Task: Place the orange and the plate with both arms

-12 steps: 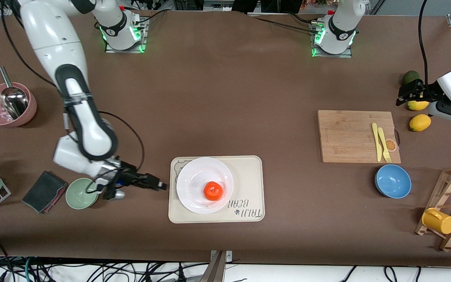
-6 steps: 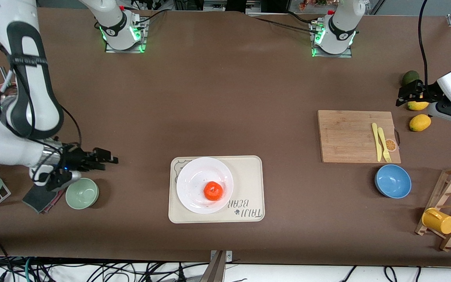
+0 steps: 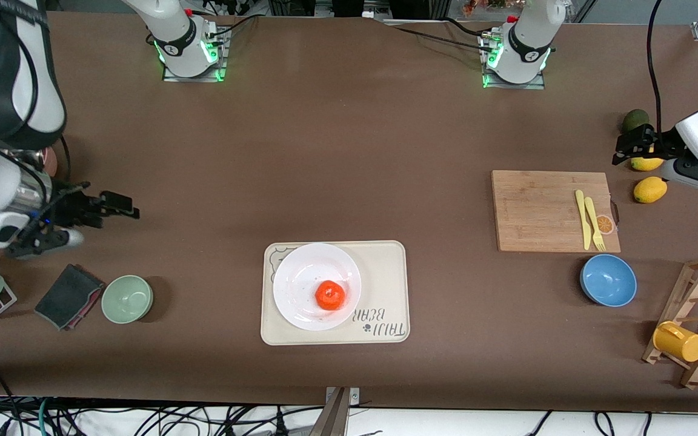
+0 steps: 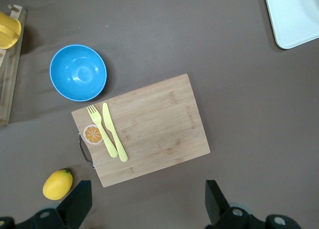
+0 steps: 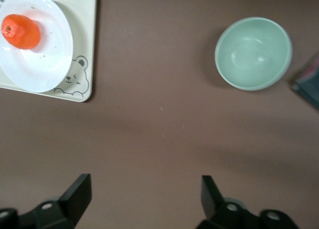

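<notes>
Orange [image 3: 330, 295] sits on the plate [image 3: 300, 272], off-centre toward the rim nearer the front camera. Plate rests on the cream tray [image 3: 388, 284], filling the half of it toward the right arm's end of the surface [image 3: 349, 151]; tray bears a bear drawing and lettering. In the right wrist view the orange [image 5: 20, 31] and plate [image 5: 45, 59] show at a corner, bear drawing beside the plate's rim.

Landmark: the tray.

Right gripper [image 3: 120, 205] hangs over bare surface, well apart from the tray, toward the right arm's end. Jaws wide open, nothing between them; right wrist view confirms both fingers [image 5: 79, 189] spread with only brown surface in the gap.

Left gripper [image 3: 628, 145] is well apart from the tray toward the left arm's end, over the spot by the lemons [image 3: 650, 189]. Jaws wide open, empty; the arm waits.

Green bowl [image 3: 127, 298]: on the surface, toward the right arm's end from the tray, about level with it. Dark cloth [image 3: 69, 295] just beside the bowl, farther from the tray.

Cutting board [image 3: 543, 209]: toward the left arm's end from the tray and farther from the front camera. Yellow knife and fork [image 3: 589, 219] lie on it side by side, an orange-slice picture beside them.

Blue bowl [image 3: 608, 280]: near the board's nearer edge, level with the tray.

Yellow cup [image 3: 679, 341] on a wooden rack [image 3: 697, 284], farthest from the tray at the left arm's end.
</notes>
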### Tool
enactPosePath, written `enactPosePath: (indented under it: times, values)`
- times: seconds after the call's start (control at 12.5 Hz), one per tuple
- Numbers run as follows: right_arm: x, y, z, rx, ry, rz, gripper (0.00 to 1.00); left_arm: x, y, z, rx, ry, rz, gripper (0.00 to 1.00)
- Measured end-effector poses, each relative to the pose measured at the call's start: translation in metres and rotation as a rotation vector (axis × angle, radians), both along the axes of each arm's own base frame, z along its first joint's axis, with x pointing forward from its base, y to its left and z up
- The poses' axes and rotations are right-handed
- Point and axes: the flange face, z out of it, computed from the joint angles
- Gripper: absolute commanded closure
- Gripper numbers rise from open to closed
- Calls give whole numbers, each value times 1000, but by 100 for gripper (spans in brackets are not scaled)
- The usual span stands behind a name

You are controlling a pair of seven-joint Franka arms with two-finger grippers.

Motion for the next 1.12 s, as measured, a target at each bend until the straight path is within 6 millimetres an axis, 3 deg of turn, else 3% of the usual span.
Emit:
enactPosePath:
  times: [0.16,0.4,0.56,1.12]
  values:
    - [-20,-3,37,-56,15,-57,0,0,0,0,0,0,0,0]
    - [-42,3,73,-90,25,-86,0,0,0,0,0,1,0,0]
    - [-48,4,83,-112,19,-84,0,0,0,0,0,1,0,0]
    - [-51,1,90,-138,7,-82,0,1,0,-1,0,2,0,0]
